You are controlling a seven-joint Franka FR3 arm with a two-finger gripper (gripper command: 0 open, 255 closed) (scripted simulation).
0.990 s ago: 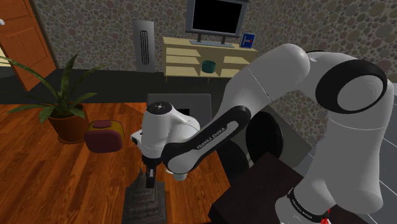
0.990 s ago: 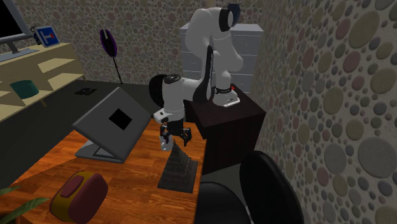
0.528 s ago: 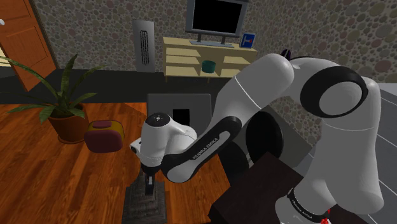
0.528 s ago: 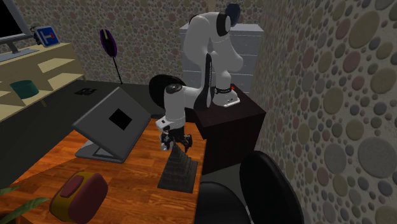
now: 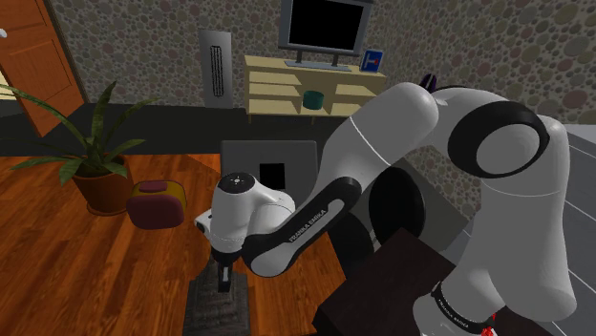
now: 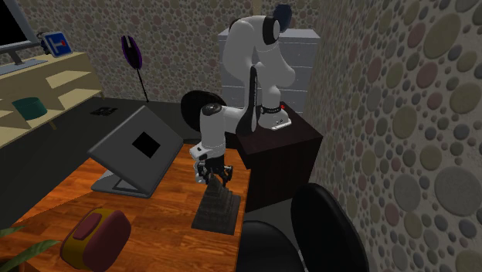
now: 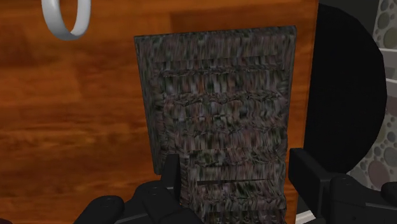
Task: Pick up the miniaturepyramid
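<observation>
My black claw [image 7: 236, 167] has dropped lower over the past second. It now stands open astride the upper steps of the dark mottled stepped pyramid [image 7: 219, 108], near the wooden desk's [image 7: 76, 127] edge. Closing looks next.

Dark stepped pyramid [image 7: 216, 114]: one. White ring [image 7: 47, 13]: one. Black fingers [image 7: 170, 175]: two. Wooden surface [image 5: 76, 258]: one. Grey slanted panel [image 6: 139, 147]: one. Maroon-and-yellow cushion [image 5: 156, 203]: one. Potted plant [image 5: 100, 191]: one. Dark screen [image 5: 325, 24]: one. Pale shelf unit [image 5: 272, 63]: one. Teal pot [image 5: 312, 99]: one. Blue sign [image 5: 372, 60]: one. White tower [image 5: 218, 67]: one. Orange door [image 5: 38, 57]: one. Grey cabinet [image 6: 309, 54]: one.
</observation>
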